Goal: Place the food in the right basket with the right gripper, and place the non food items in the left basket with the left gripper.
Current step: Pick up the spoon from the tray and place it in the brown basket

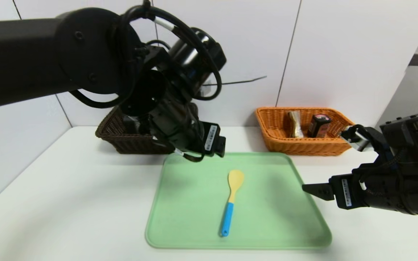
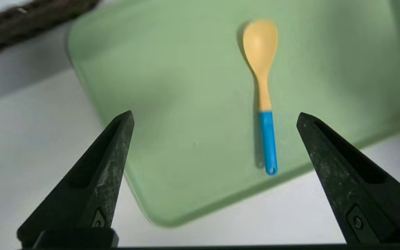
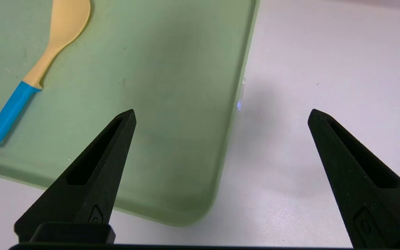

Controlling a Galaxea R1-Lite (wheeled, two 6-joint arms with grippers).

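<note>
Left end effector [image 2: 215,111]: was spread wide above the tray [image 1: 281,244]'s far-left part
Spoon [image 1: 228,212]: lay on the tray, nearer and right of it, long axis near to far
Right end effector [image 3: 222,109]: was parked wide, right of the tray

Tray [image 1: 194,217] on tabletop [image 1: 67,203], in the ctr; spoon [image 1: 234,181] on tray, near its mid, bowl end pointing to the back, handle to the front; L basket [image 1: 122,143] behind tray, to its L; R basket [image 1: 303,146] behind tray, to its R; snack packet [image 1: 295,125] in R basket, small box [image 1: 319,126] just R of it; wall [image 1: 245,54] behind both baskets.
</note>
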